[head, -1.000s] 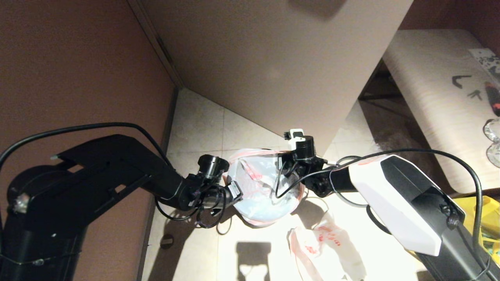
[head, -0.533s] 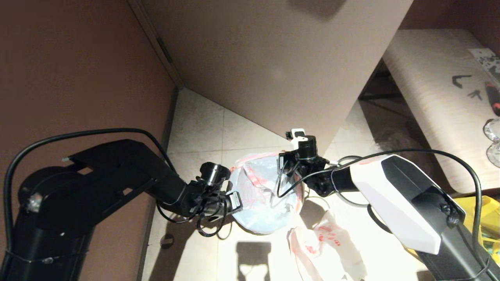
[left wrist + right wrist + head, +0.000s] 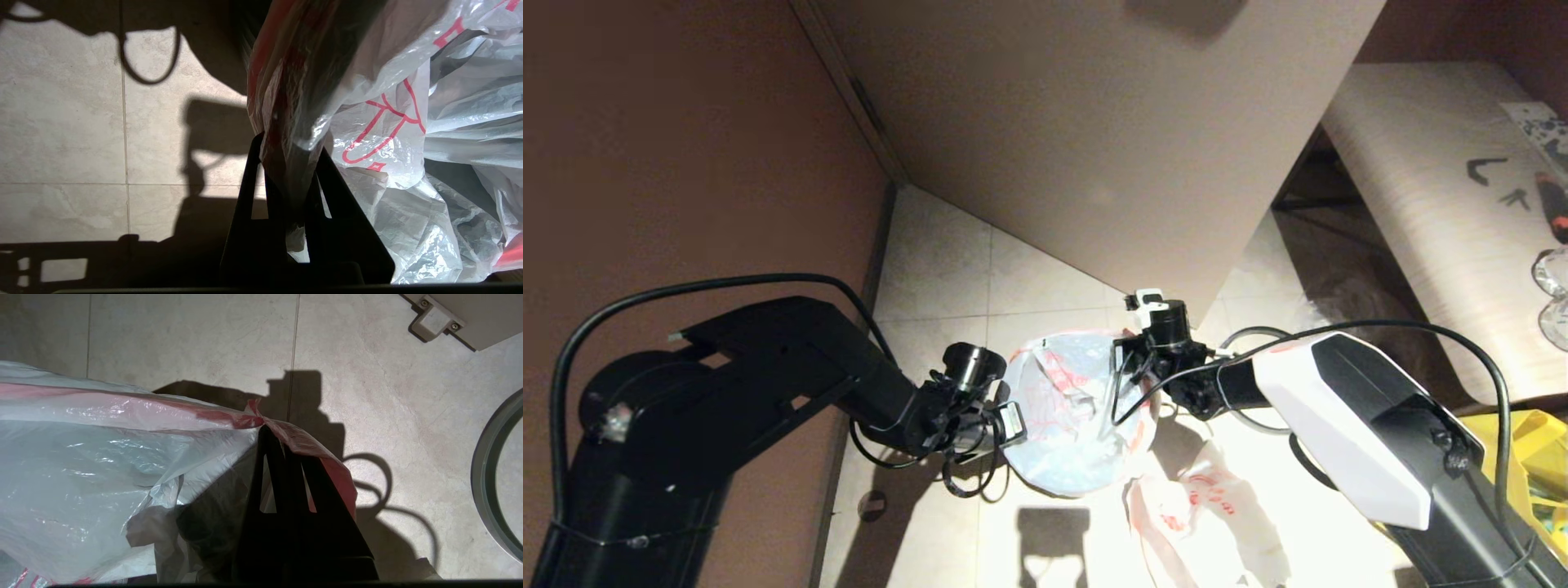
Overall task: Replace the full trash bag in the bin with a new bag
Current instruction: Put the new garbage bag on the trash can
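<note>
Dim brown walls (image 3: 686, 147) above; hard light from behind the robot, washing out the floor (image 3: 1062, 490) near the bottom edge, casting crisp black arm and cable shadows; sharp focus throughout

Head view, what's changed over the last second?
Both grippers, left gripper and right gripper, stay shut on the trash bag's rim. They have drifted slightly toward the picture's bottom right, bag with them. The flat bag on the floor hasn't moved.
</note>
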